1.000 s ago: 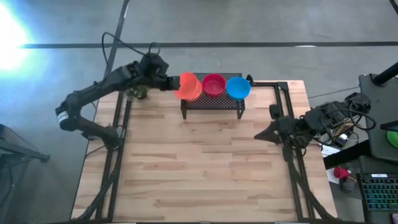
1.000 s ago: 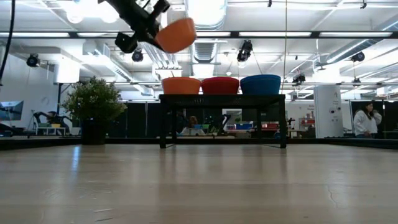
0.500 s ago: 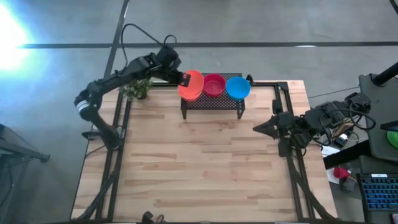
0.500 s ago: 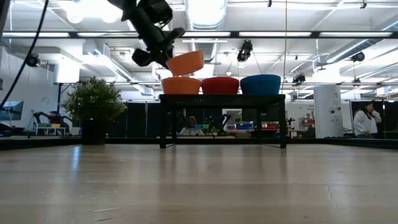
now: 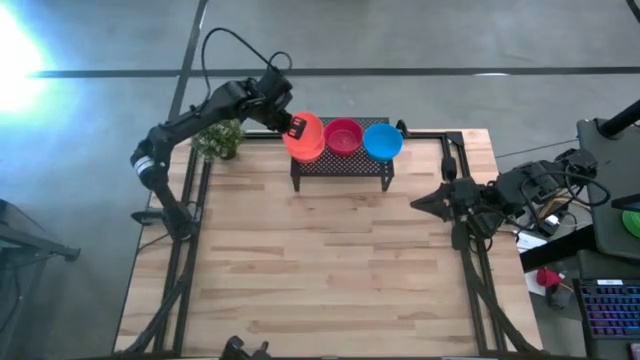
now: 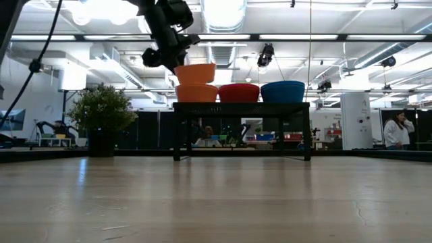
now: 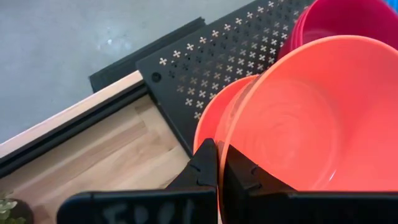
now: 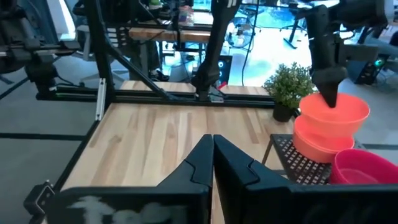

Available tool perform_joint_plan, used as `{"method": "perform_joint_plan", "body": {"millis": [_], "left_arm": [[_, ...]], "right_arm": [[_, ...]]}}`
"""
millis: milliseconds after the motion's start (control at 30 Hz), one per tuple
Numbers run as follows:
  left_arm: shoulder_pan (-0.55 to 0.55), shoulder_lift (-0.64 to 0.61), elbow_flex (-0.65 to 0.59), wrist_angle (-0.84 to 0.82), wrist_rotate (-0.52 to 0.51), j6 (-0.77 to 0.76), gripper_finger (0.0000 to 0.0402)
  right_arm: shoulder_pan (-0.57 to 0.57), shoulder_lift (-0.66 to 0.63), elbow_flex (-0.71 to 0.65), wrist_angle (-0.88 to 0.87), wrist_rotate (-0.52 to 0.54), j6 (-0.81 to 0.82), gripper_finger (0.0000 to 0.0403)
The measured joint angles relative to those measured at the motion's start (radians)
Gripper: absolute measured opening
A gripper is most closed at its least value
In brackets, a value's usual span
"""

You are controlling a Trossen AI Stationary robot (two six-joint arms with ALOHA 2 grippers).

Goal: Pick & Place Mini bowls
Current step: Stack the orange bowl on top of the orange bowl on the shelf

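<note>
An orange mini bowl (image 5: 306, 133) is pinched by its rim between the closed fingers of the left gripper (image 7: 219, 167) and is held just above the orange stack (image 6: 196, 92) at the left end of the black wire-mesh rack (image 5: 340, 164), at about twelve o'clock on the table (image 5: 320, 270). The step in hand is judged to be the nesting of this bowl into the orange stack. For that to be done well, the bowl should be levelled and centred over the stack before it is lowered, since in the left wrist view the held bowl is seen offset from the lower orange rim, overhanging toward the crimson bowl (image 7: 348, 22). The descent should be made straight and slowly, and the fingers parted only once the bowl is seated, so that the stack is not dragged or tipped off the rack edge. From the gripper, the held bowl extends toward three o'clock in the high view, with the crimson bowl (image 5: 343, 136) and the blue bowl (image 5: 382, 141) lying farther along the same line. The small potted plant (image 5: 220, 140) stands near the arm at about nine o'clock of the rack and should be cleared on withdrawal. The right gripper (image 5: 422, 205) is held closed and empty near the table's three o'clock edge.
</note>
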State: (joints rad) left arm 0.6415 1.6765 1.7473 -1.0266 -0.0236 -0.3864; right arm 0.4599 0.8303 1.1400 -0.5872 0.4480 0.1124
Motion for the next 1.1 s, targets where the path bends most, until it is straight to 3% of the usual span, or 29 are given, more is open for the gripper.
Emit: {"method": "perform_joint_plan", "body": {"millis": [533, 1100], "left_arm": [[-0.001, 0.034, 0.0, 0.014, -0.012, 0.041, 0.0006], [0.0, 0.034, 0.0, 0.042, -0.031, 0.035, 0.0086]], "right_arm": [[0.0, -0.012, 0.0, 0.0, 0.0, -0.042, 0.0008], [0.0, -0.012, 0.0, 0.0, 0.016, -0.045, 0.0008]]}}
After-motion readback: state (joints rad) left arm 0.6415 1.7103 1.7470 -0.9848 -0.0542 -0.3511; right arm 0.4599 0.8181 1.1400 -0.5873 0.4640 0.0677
